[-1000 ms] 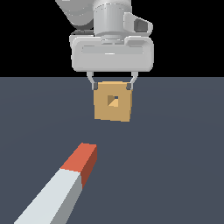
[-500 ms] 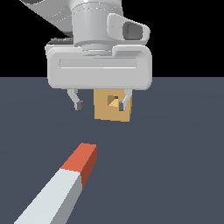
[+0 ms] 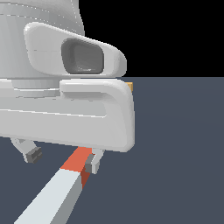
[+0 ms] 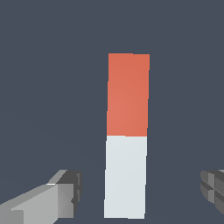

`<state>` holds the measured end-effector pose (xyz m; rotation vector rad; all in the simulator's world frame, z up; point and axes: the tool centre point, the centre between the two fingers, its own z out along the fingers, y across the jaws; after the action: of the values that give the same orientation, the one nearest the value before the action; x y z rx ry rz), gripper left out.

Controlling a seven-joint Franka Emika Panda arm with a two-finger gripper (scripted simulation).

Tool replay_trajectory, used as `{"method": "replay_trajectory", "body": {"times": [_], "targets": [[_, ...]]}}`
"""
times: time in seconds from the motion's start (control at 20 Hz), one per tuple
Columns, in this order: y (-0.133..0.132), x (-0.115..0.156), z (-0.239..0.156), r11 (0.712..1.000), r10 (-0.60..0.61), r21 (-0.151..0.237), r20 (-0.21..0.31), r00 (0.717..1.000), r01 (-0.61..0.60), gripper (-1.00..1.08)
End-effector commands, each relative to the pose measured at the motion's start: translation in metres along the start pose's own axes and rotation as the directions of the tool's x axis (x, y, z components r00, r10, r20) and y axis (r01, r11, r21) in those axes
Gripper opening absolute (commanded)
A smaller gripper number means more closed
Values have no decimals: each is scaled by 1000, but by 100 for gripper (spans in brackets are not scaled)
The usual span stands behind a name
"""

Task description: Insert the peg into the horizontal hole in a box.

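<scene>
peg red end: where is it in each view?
Exterior view: the peg's red end sits low and left of centre, just under the tool body, between the fingers.
Wrist view: red end is upper centre, above the pale section.
Shared landmark: the red-to-white colour boundary on the peg.

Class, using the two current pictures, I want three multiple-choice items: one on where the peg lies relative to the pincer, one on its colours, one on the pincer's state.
1. Where does the long square-section peg lie?
A. Between the pincer's fingers
B. Inside the tan box
C. Outside both fingers

2. What colours is the peg?
A. All red
B. Pale grey-white with one red end
C. Blue and white

3. What is the pincer's state?
A. Shut on the peg
B. Open, not touching the peg
C. Out of sight

Answers:
1 A: the wrist view shows a finger on each side.
2 B: both colours show along its length.
3 B: dark floor shows between each finger and the peg.
</scene>
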<state>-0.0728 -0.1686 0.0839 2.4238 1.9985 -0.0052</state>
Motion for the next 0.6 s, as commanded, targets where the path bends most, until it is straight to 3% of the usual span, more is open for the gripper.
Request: {"method": "replay_trajectory", "body": {"times": [0.0,0.55], "targets": [[-5,-16,8,1000,17,-2,0,1000,-17,100],[-8,-28,17,1000,31,-1,-2,1000,-31,100]]}}
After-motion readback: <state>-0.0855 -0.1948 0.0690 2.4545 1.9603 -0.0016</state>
